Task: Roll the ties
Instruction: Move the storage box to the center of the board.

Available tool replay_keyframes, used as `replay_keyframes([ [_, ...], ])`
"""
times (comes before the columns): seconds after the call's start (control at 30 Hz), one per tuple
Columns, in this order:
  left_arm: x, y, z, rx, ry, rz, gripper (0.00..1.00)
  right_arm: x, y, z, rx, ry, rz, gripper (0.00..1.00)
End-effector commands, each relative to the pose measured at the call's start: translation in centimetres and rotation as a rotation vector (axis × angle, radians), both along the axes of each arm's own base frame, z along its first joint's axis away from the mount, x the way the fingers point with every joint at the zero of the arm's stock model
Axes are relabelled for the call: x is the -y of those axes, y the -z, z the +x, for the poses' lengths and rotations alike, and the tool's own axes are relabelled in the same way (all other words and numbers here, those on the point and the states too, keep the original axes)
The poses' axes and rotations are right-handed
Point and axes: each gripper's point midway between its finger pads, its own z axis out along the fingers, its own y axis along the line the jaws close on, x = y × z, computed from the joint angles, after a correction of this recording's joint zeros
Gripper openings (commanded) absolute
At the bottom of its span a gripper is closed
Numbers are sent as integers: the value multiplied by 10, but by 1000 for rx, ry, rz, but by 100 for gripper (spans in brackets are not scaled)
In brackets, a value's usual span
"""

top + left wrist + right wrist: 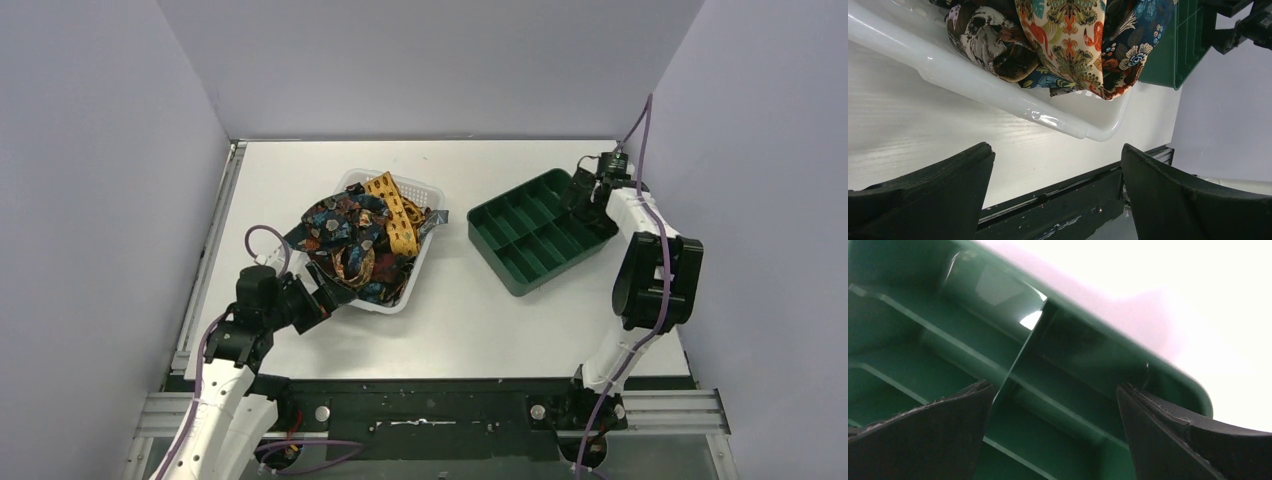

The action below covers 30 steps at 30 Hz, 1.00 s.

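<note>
- Several ties [355, 235] lie tangled in a heap inside a white basket [392, 307] mid-worktop [470, 320]; none is rolled.
- Left fingers [325, 288] are spread wide and empty, just beside the basket's near-left corner. Right fingers [583, 187], also spread and empty, hover over the far end of a green divided tray [520, 250].
- Likely step: drawing out one tie. Best to pinch a single loose end, lift it clear, then lay it straight on bare worktop.
- Heap shares no direction; only the mustard-yellow tie [392, 215] shows its long axis, running from far rim toward the near side. Pointed ends cannot be made out.
</note>
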Motion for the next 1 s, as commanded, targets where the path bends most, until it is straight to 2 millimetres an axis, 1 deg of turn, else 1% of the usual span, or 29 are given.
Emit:
replay_keyframes([
  [0.0,3,-16,14,93,10,-6,97,0,-60,-12,114,21,-46,100],
  [0.07,4,-14,15,94,5,-17,97,-21,-86,-13,176,-83,-27,100],
  [0.13,6,-13,17,97,5,-26,97,-48,-108,-20,215,-191,-19,100],
  [0.17,6,-13,17,98,3,-29,97,-63,-115,-26,225,-230,-18,100],
  [0.2,6,-13,17,100,3,-30,97,-86,-118,-36,228,-284,-10,100],
  [0.27,6,-13,17,100,-3,-27,97,-123,-114,-61,211,-348,40,100],
  [0.33,5,-13,18,105,-10,-24,97,-154,-101,-92,182,-384,115,100],
  [0.37,4,-13,18,104,-15,-22,97,-166,-94,-109,169,-398,151,100],
  [0.4,4,-13,19,105,-19,-23,97,-175,-87,-124,156,-418,172,100],
  [0.47,3,-14,18,107,-20,-22,97,-191,-83,-154,153,-471,198,100],
  [0.57,3,-14,17,111,-23,-21,97,-218,-80,-197,128,-597,303,100],
  [0.6,2,-14,16,111,-25,-19,97,-224,-77,-208,114,-626,321,100],
  [0.63,2,-13,16,110,-27,-16,97,-225,-70,-218,90,-631,322,100],
  [0.67,2,-12,15,109,-27,-13,97,-223,-59,-226,55,-617,309,100],
  [0.7,2,-11,16,108,-27,-13,97,-217,-49,-230,19,-586,287,100],
  [0.77,3,-10,16,106,-27,-23,97,-201,-32,-230,-24,-502,216,100],
  [0.83,4,-11,17,108,-26,-33,97,-192,-25,-220,-10,-461,164,100],
  [0.87,5,-11,17,108,-26,-36,97,-189,-25,-213,6,-444,143,100],
  [0.93,5,-11,17,110,-28,-39,97,-189,-24,-193,43,-424,113,100],
  [0.97,5,-11,18,109,-29,-44,97,-188,-24,-180,63,-412,95,100],
])
